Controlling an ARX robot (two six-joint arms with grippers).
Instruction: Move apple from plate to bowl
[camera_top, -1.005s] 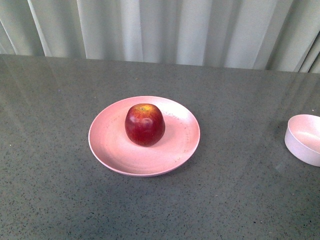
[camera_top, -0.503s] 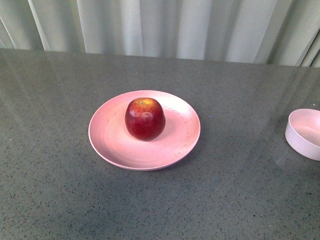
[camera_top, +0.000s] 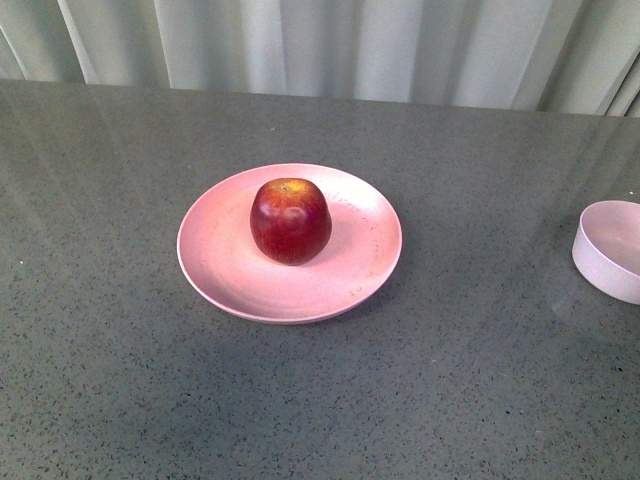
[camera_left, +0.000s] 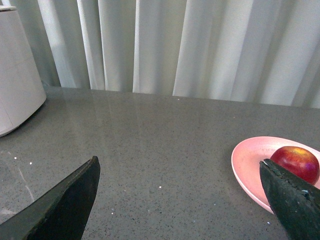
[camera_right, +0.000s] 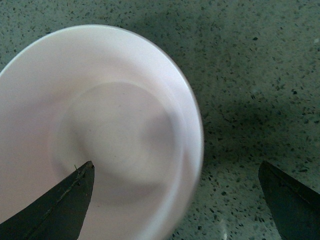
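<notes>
The dark-red apple (camera_top: 290, 220) sits on the wide pink plate (camera_top: 220, 265) in the middle of the grey table. The pale pink bowl (camera_top: 610, 250) stands at the right edge of the front view, empty. Neither arm shows in the front view. In the left wrist view my left gripper (camera_left: 180, 197) is open and empty over bare table, with the plate (camera_left: 247, 165) and apple (camera_left: 295, 162) beside one finger. In the right wrist view my right gripper (camera_right: 175, 200) is open and empty just above the bowl (camera_right: 60, 75), over its rim.
A pale curtain (camera_top: 330, 45) hangs behind the table's far edge. A white rounded container (camera_left: 15, 85) stands on the table in the left wrist view, away from the plate. The grey speckled tabletop (camera_top: 450, 380) lies between plate and bowl.
The front view has shifted: plate, apple and bowl sit higher in the frame than one second ago. The apple stays on the plate.
</notes>
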